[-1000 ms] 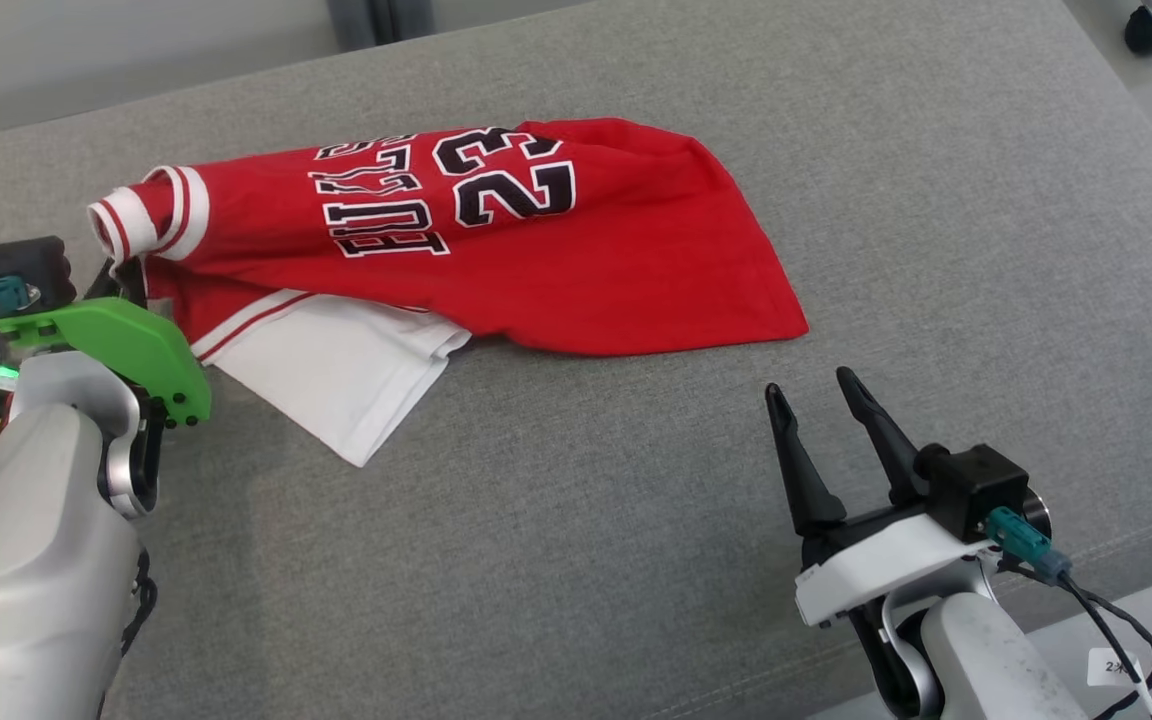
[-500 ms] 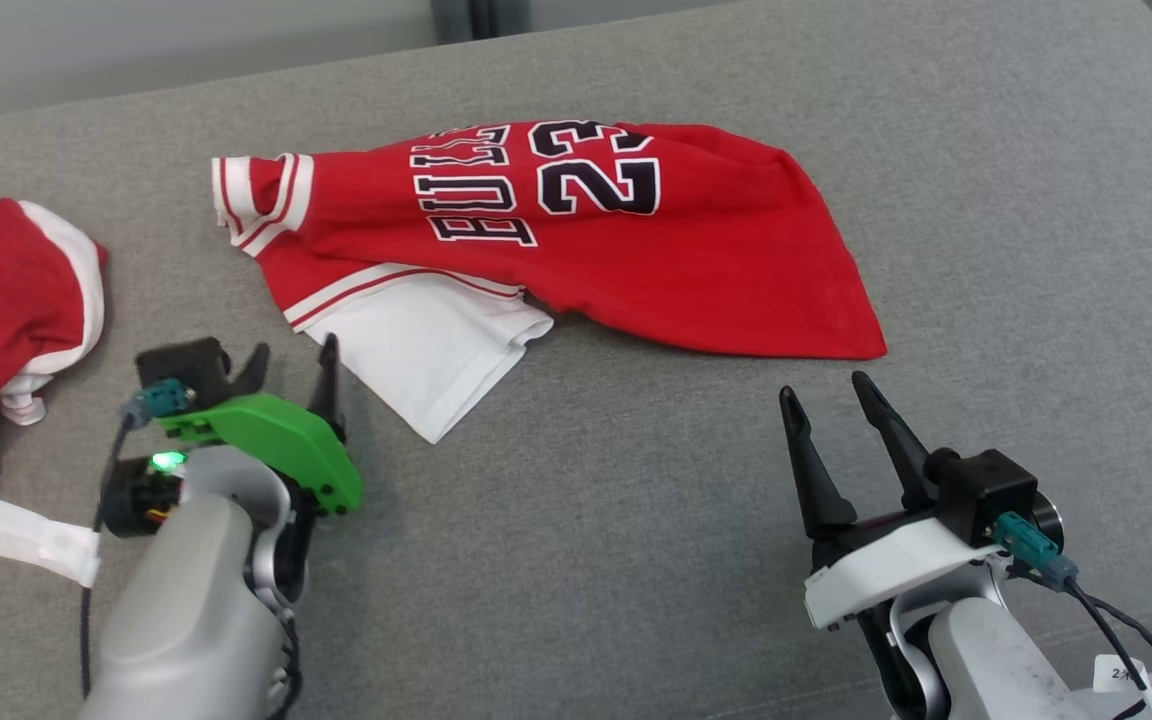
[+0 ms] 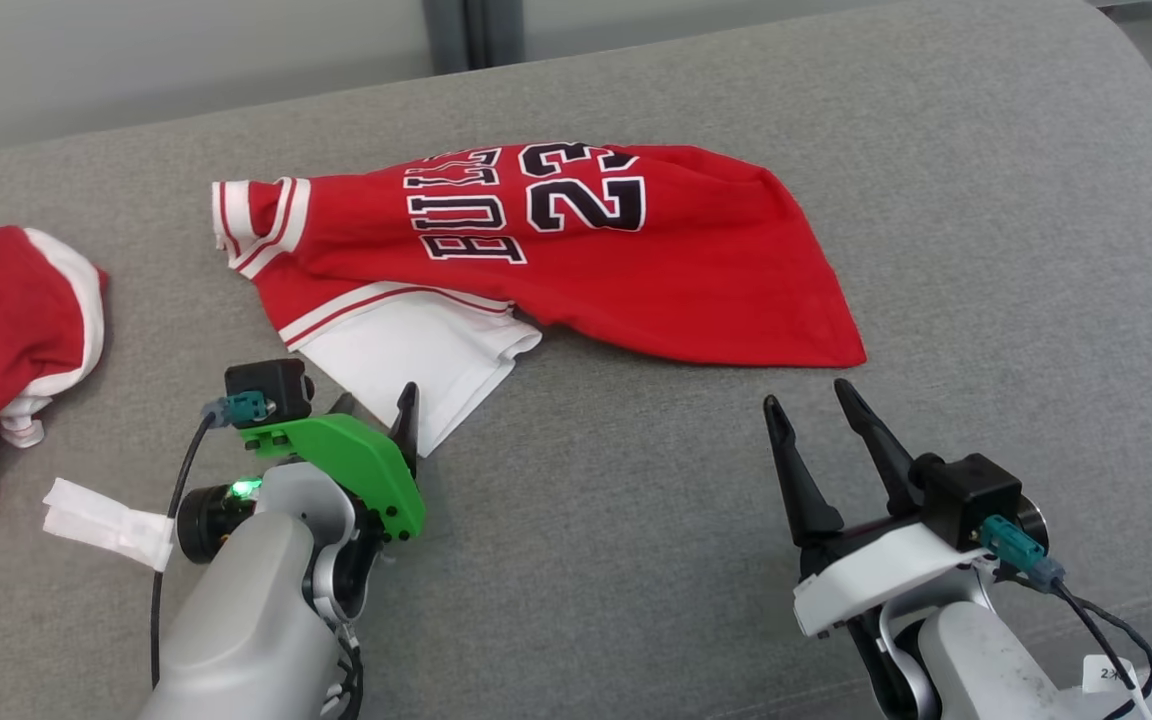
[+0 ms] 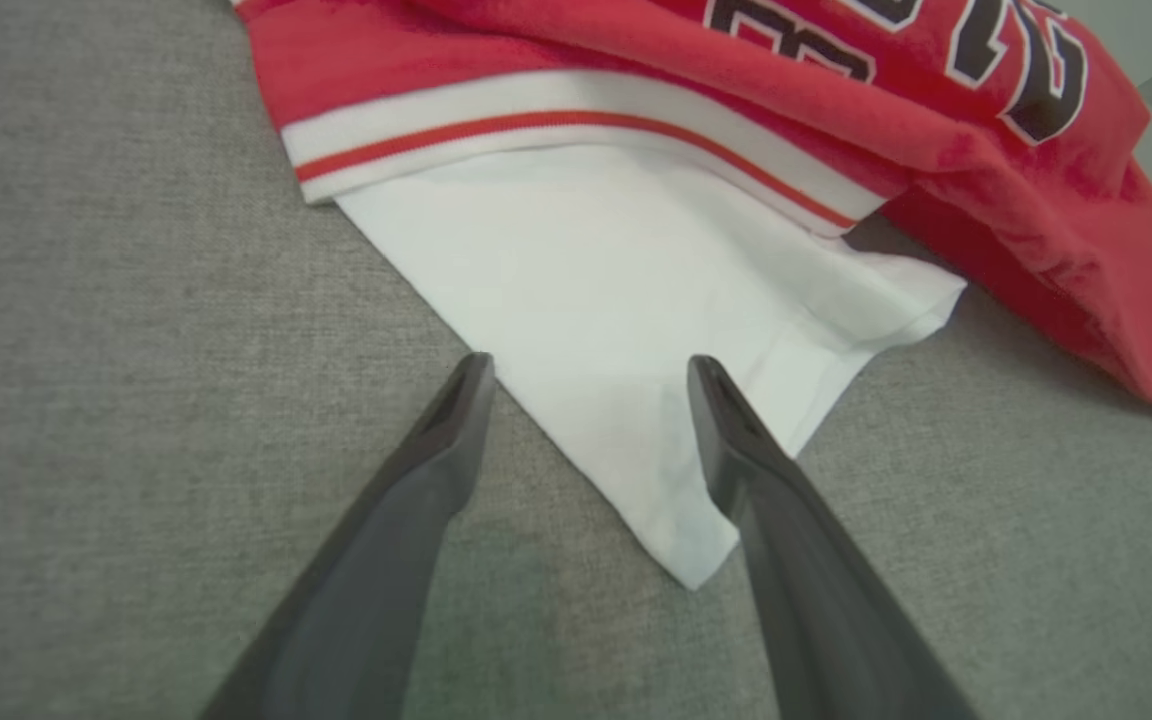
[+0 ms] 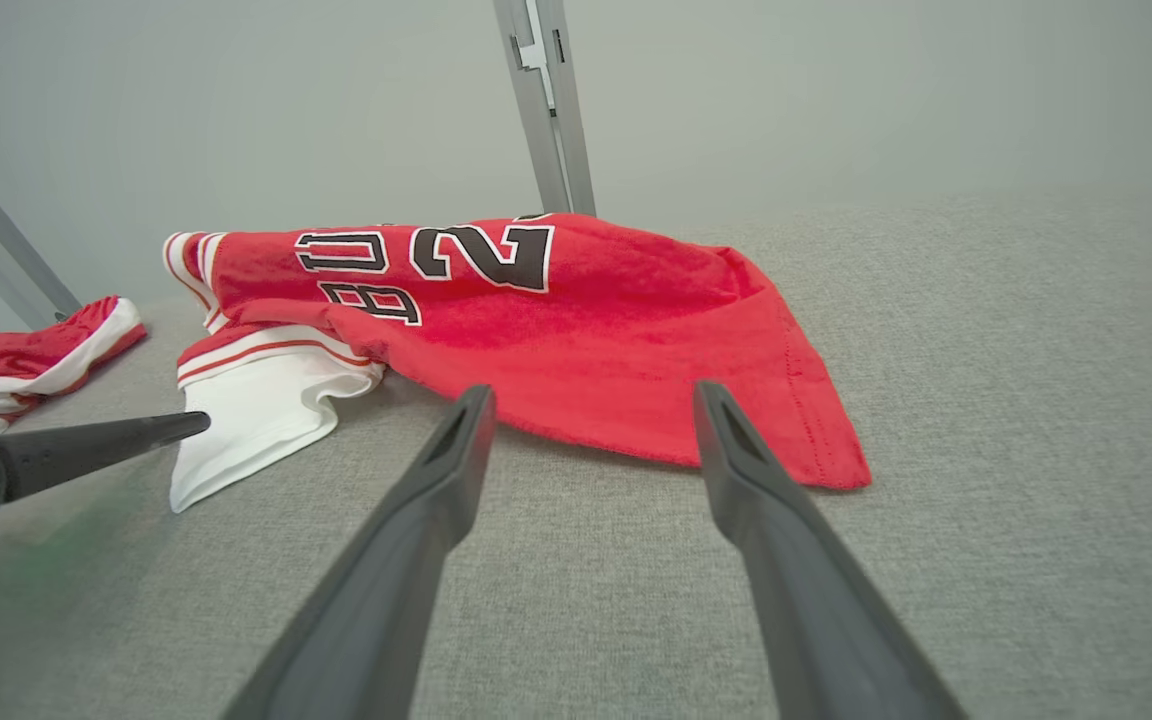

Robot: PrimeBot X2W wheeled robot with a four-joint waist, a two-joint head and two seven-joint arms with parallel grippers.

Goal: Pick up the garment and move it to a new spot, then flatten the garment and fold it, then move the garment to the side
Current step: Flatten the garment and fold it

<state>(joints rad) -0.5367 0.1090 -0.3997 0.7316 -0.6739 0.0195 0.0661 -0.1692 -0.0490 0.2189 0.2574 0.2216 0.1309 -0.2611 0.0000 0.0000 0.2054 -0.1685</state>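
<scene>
Looks early in the task: shirt [image 3: 576,250] bunched on the middle of the couch [image 3: 986,230], not flat, not folded. Left gripper [image 4: 591,362] wide and empty over its white corner; right gripper [image 3: 806,393] wide too, near the red hem. Remaining, probably: flattening, folding, moving aside.

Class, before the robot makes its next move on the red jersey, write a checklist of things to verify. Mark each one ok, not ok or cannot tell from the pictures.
1. The left gripper is open: ok.
2. The white sleeve lies between its fingertips: ok, seen in the left wrist view.
3. The left gripper touches the cloth: cannot tell.
4. The right gripper is open: ok.
5. The jersey lies flat: not ok; it is bunched and folded over itself.
6. The other red garment is apart from the jersey: ok; it lies far to the left.
</scene>
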